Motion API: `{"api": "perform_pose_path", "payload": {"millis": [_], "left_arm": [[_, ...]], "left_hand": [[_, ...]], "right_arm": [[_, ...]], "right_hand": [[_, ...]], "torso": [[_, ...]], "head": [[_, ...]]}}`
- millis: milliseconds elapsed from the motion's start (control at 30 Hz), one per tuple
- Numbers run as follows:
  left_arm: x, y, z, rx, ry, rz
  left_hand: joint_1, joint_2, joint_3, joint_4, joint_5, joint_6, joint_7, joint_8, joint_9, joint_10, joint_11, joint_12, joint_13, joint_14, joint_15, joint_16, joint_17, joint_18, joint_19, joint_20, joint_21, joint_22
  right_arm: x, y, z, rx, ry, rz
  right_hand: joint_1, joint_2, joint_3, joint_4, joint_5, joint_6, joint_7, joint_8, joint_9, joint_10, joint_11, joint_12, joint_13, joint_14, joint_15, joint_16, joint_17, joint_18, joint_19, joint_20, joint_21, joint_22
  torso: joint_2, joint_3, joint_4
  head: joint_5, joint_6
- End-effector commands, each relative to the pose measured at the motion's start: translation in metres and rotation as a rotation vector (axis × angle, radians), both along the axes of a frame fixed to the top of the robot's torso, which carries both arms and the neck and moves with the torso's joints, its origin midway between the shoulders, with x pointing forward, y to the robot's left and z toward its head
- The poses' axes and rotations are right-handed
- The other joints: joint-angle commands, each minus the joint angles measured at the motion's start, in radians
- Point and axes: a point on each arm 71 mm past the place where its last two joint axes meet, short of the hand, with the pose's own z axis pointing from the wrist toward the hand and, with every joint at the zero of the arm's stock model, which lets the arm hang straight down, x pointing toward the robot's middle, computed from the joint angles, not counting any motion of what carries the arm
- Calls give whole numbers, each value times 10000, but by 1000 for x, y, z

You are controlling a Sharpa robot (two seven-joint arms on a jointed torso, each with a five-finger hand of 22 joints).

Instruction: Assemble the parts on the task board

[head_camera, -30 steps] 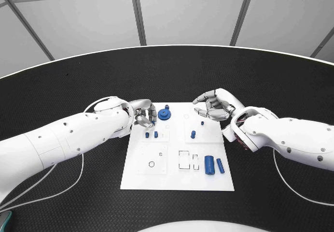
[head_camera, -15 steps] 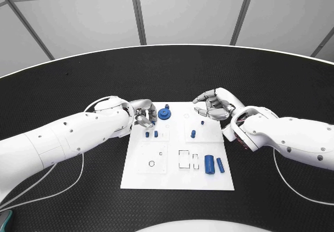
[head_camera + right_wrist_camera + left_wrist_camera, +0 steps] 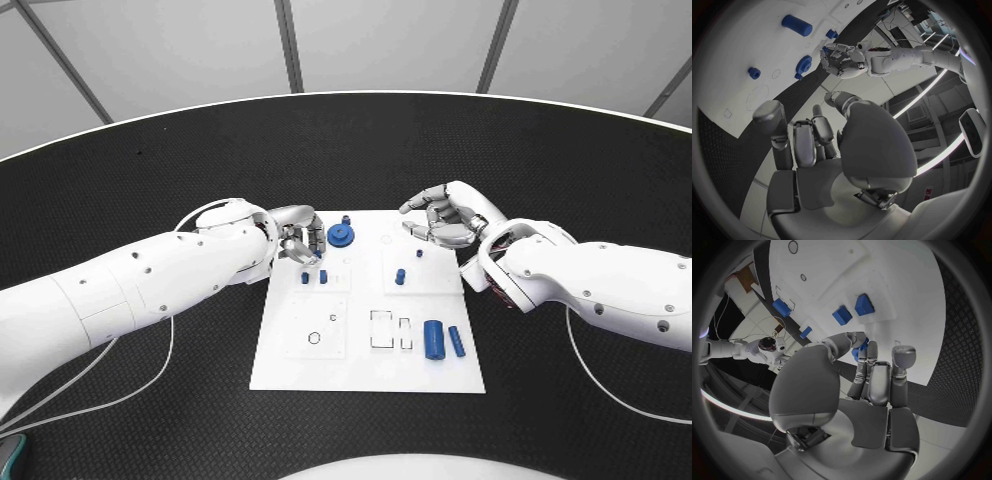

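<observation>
The task board (image 3: 364, 335) lies in the middle of the black table (image 3: 577, 160), its long side running away from the robot. On its far edge stands a round blue gear (image 3: 339, 236); nearer the middle are two small blue pegs (image 3: 315, 279) on the left half and two more blue pegs (image 3: 400, 274) on the right half. Two longer blue cylinders (image 3: 443, 341) lie side by side near the right front part of the board, beside rectangular slots (image 3: 382, 331) whose contents are too small to make out. The left hand (image 3: 296, 240) sits at the far left corner of the board, just beside the gear; in the left wrist view its fingers (image 3: 870, 372) are curled in and a small blue piece (image 3: 858, 349) shows between thumb and fingertips, mostly hidden, so the hand appears to pinch it. The right hand (image 3: 447, 220) hovers at the far right corner of the board with fingers bent inward; the right wrist view shows nothing in its palm (image 3: 817, 175), fingers loosely curled.
</observation>
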Motion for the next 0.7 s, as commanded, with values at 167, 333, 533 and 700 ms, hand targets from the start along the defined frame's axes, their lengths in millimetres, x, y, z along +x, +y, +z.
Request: {"api": "perform_pose_path", "payload": {"millis": [167,333,533,700], "left_arm": [[0,-1,0,-39,-18,-57],[0,-2,0,-26,3,-69],[0,-1,-1,20,64,-74],[0,-1,-2,95,146,-60]], "left_hand": [[98,18,11,-63,-38,72,-15,-39,0,68,-3,-61,-12,-22,-19,-50,-44,-47,51,-9,56,-16],[103,19,11,-67,-39,78,-17,-43,0,72,-4,-63,-12,-28,-21,-54,-66,-48,52,-10,58,-12],[103,19,11,-67,-39,78,-17,-43,0,72,-4,-63,-12,-28,-21,-54,-66,-48,52,-10,58,-12],[114,25,10,-73,-39,91,-19,-52,3,84,-7,-68,-12,-40,-23,-62,-109,-51,58,-12,67,4]], "right_arm": [[0,0,0,-2,5,-2],[0,0,0,-1,6,3],[0,0,0,-1,7,12],[0,0,0,-2,10,14]], "right_hand": [[-117,-9,-22,-46,41,-13,17,29,-11,-32,-5,20,4,427,-59,-45,6,158,-29,25,45,13],[-117,-9,-22,-46,41,-13,17,29,-11,-32,-5,20,4,427,-59,-45,6,158,-29,25,45,13],[-117,-9,-22,-46,41,-13,17,29,-11,-32,-5,20,4,427,-59,-45,6,158,-29,25,45,13],[-117,-9,-22,-46,41,-13,17,29,-11,-32,-5,20,4,427,-59,-45,6,158,-29,25,45,13]], "torso": [[2,1,3],[-2,2,-2],[0,2,2],[-3,2,-1]], "head": [[-11,-27],[-7,-25],[-11,-38],[-5,-55]]}}
